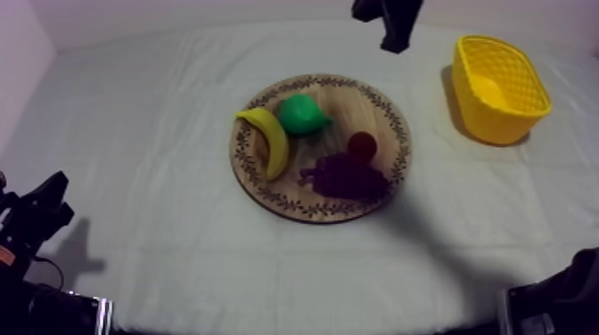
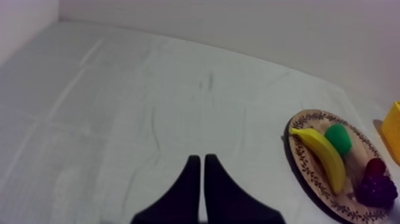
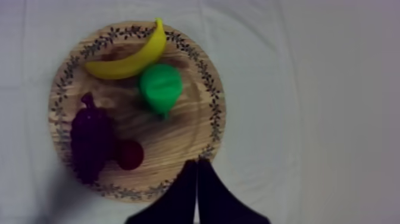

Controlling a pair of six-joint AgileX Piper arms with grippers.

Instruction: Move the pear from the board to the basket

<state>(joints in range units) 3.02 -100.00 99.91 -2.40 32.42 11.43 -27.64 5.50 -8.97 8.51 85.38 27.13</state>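
On round patterned wooden board, smooth green pear

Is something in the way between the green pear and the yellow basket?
Nothing visible. Between the pear and the yellow basket lie only bare wooden board and cloth. The small red fruit sits off to the side; the banana is on the pear's other side.

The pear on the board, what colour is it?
The pear is bright green, clearest in the right wrist view.
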